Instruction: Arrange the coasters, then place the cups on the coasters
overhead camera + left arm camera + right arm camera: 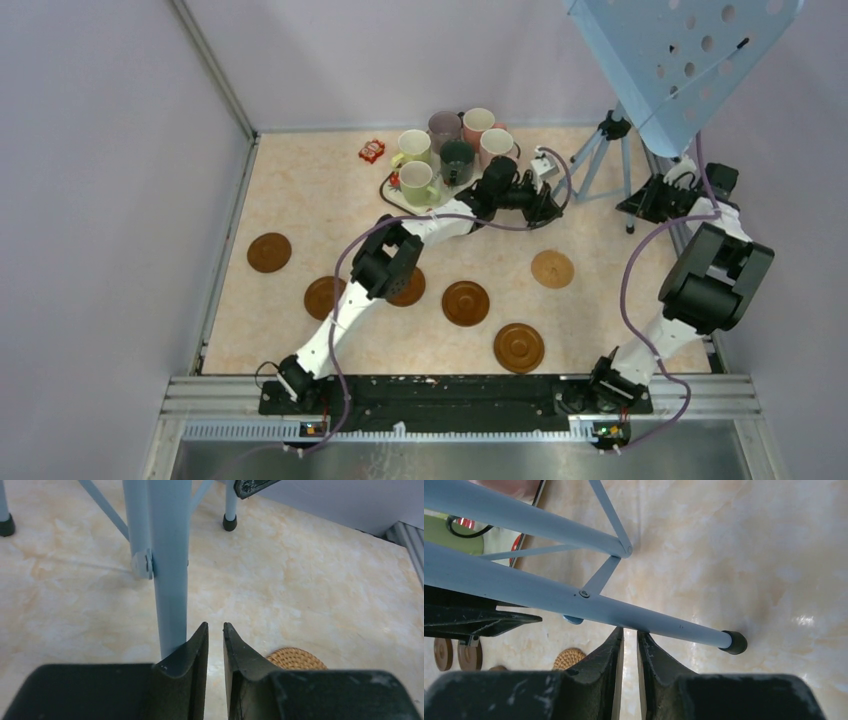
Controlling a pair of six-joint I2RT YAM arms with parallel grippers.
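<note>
Several brown coasters lie spread on the table, among them ones at far left (269, 252), in the middle (466, 303) and near the front (519, 347). A lighter tan woven coaster (552, 269) lies to the right (295, 658) (569, 657). Several cups (458, 160) stand bunched on the tray (387, 191) at the back. My left gripper (548, 205) (215, 626) reaches past the tray, right beside a tripod leg (170, 570). Its jaws stand a narrow gap apart with nothing between them. My right gripper (632, 205) (630, 630) hovers at another tripod leg (574, 597), also narrowly open and holding nothing.
A pale blue tripod (600, 150) stands at the back right and carries a perforated blue panel (680, 50). One rubber foot (735, 642) sits close to my right gripper. A small red packet (371, 151) lies left of the cups. Walls enclose the table.
</note>
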